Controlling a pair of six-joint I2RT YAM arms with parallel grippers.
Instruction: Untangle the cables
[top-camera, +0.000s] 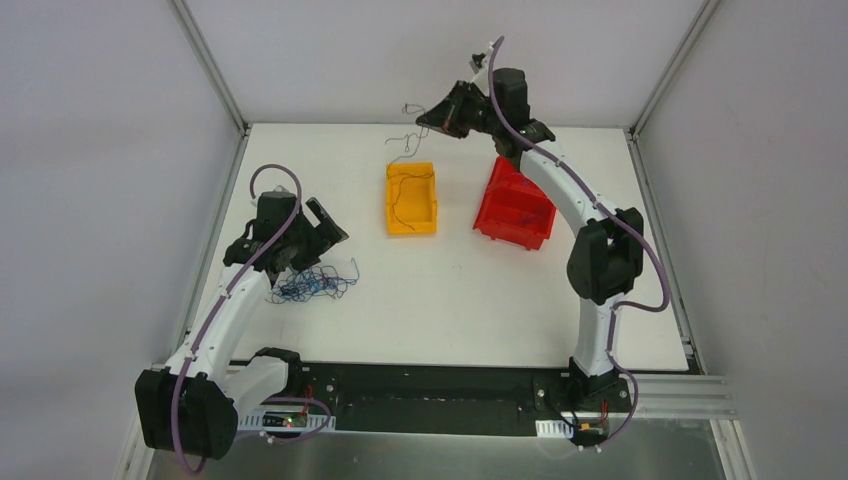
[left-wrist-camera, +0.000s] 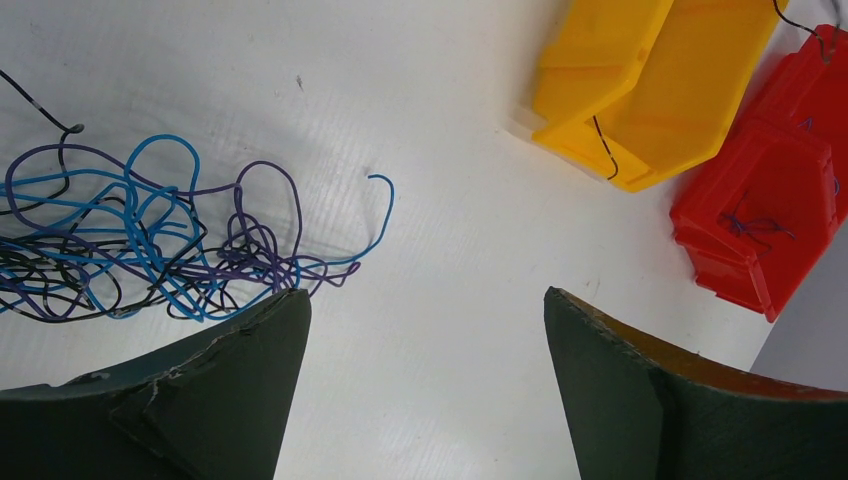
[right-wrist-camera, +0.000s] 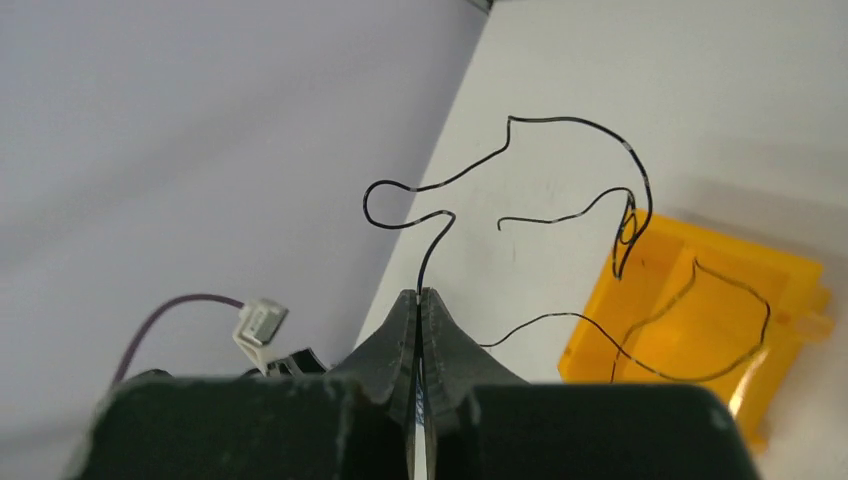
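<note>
A tangle of thin blue, purple and black cables (top-camera: 312, 283) lies on the white table at the left; it also shows in the left wrist view (left-wrist-camera: 150, 240). My left gripper (top-camera: 322, 228) is open and empty just above and beside the tangle, its left finger (left-wrist-camera: 200, 390) at the tangle's edge. My right gripper (top-camera: 425, 118) is shut on a thin black cable (right-wrist-camera: 520, 180) and holds it high at the far edge; the cable hangs down into the yellow bin (top-camera: 411, 198), which also shows in the right wrist view (right-wrist-camera: 700, 320).
A red bin (top-camera: 514, 205) stands right of the yellow bin, with thin purple wire inside (left-wrist-camera: 755, 225). The yellow bin also appears in the left wrist view (left-wrist-camera: 650, 80). White walls close in the table at the back and sides.
</note>
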